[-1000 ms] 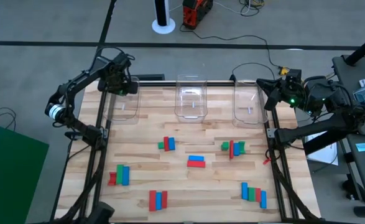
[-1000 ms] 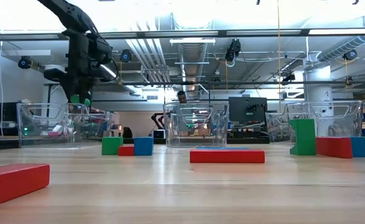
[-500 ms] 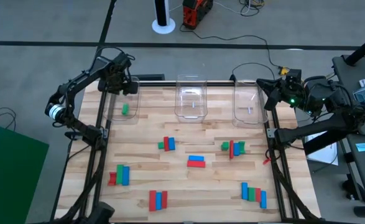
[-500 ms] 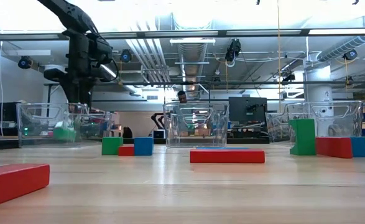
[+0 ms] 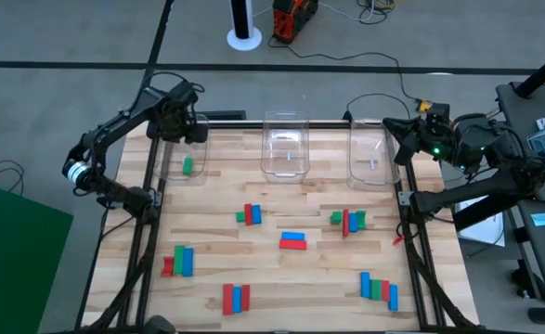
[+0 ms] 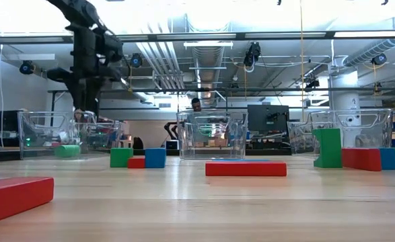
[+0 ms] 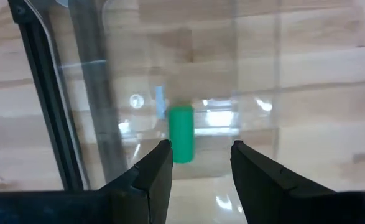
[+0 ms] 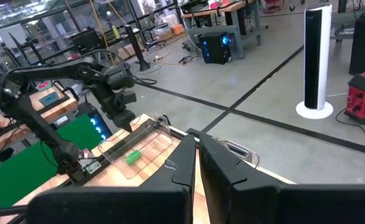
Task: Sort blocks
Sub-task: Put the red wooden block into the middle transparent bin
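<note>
One green block (image 5: 188, 165) lies in the left bin (image 5: 168, 168), beneath the left gripper (image 5: 181, 124), jaws apart. Right gripper (image 5: 411, 130) waits, jaws together. Next: fetch another block (image 5: 292, 241) from the tabletop (image 5: 291, 288).

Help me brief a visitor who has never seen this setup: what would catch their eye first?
Probably the clusters of red, green and blue blocks scattered over the wooden table. Next, the three clear bins along its far edge, with a single green block lying in the left bin, right below the open left gripper. The right gripper waits, shut, by the right bin.
</note>
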### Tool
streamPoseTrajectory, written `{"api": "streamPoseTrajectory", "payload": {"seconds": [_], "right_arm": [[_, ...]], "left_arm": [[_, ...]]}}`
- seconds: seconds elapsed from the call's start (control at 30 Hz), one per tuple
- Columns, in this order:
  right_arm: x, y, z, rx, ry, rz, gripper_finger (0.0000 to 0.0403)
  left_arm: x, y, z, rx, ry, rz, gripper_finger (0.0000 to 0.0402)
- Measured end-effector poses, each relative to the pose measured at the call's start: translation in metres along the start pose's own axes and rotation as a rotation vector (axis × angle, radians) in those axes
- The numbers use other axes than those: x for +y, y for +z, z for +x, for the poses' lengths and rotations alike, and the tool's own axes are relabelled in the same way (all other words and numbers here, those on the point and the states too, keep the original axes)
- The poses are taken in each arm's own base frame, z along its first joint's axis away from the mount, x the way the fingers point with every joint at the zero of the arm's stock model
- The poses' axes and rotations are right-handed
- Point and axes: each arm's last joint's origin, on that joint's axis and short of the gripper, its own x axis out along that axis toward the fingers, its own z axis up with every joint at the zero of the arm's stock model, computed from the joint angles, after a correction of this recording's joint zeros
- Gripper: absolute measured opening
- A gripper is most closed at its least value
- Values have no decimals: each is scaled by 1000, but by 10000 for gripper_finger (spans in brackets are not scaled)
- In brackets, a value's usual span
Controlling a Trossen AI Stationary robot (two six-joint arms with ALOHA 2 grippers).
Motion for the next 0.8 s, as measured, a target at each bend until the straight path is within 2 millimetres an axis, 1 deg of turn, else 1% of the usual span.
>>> {"api": "streamPoseTrajectory", "payload": {"seconds": [0.1, 0.3, 0.5, 0.7, 0.8], "right_arm": [[0, 0, 0, 1, -1, -1, 13], [0, 0, 0, 1, -1, -1, 13], [0, 0, 0, 2, -1, -2, 13], [0, 0, 0, 2, -1, -1, 13], [0, 0, 0, 2, -1, -2, 13]], "left_arm": [[-12, -17, -12, -23, -29, 29, 142], [-37, -60, -35, -58, -107, 101, 142], [-54, -103, -53, -67, -201, 132, 142], [-68, -142, -62, -61, -242, 170, 142], [-75, -161, -64, -50, -255, 249, 142]]}}
